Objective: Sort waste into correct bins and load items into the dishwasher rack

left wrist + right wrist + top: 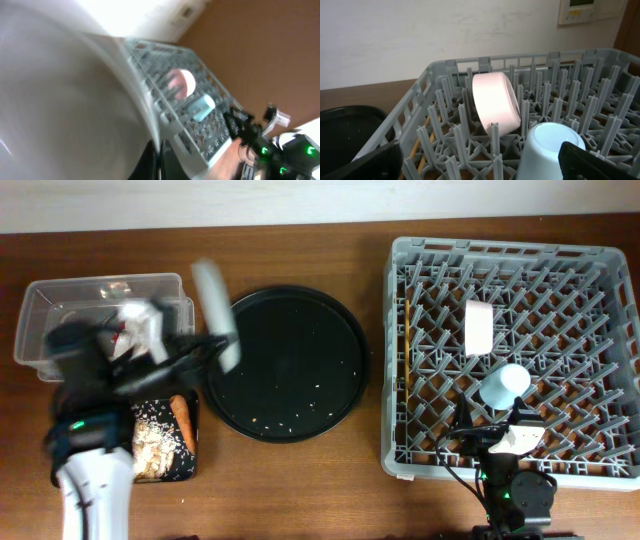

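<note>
Overhead: we log the pale round plate (212, 295) tipped on edge over the round black tray (295, 330), the left gripper (212, 348) clamped on its rim, presumably to slot it between pegs. The right gripper (492, 440) gapes empty at the dishwasher rack (500, 248) front.

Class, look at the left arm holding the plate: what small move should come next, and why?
Probably carry the plate rightward over the round black tray toward the dishwasher rack. The left gripper holds it on edge, well short of the rack, where the bowl, cup and chopsticks already sit.
</note>
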`<state>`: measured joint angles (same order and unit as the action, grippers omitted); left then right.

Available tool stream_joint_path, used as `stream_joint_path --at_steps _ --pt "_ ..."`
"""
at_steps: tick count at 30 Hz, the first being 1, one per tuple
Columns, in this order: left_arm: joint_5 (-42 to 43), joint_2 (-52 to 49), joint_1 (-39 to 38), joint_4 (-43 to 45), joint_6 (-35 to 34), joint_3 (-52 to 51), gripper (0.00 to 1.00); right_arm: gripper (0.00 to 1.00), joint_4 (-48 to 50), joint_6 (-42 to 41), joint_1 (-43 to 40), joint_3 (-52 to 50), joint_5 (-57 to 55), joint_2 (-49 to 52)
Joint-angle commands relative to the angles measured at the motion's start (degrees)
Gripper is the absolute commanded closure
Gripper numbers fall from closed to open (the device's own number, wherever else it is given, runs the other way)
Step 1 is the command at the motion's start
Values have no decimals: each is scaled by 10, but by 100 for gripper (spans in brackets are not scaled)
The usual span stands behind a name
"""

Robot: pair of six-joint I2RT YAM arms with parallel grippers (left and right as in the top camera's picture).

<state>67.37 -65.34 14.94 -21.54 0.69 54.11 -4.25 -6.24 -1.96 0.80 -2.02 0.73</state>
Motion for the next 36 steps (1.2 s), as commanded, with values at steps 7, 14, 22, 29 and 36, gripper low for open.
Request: stream_joint_path --at_steps 7,14,22,29,36 --pt "-161 -316 -382 772 -496 16 100 2 -2 -2 -4 -5 1 -4" --pt "-256 -405 -496 791 -517 25 100 2 -2 -2 -4 -5 1 -4" --pt "-209 -407 -433 645 -416 58 1 2 -2 -2 -4 -5 1 -4" --pt "-442 -185 -309 -83 -106 201 1 2 -2 -2 -4 -5 1 -4" --pt "-597 22 -263 -387 -98 226 1 2 -2 -2 -4 -5 1 -4"
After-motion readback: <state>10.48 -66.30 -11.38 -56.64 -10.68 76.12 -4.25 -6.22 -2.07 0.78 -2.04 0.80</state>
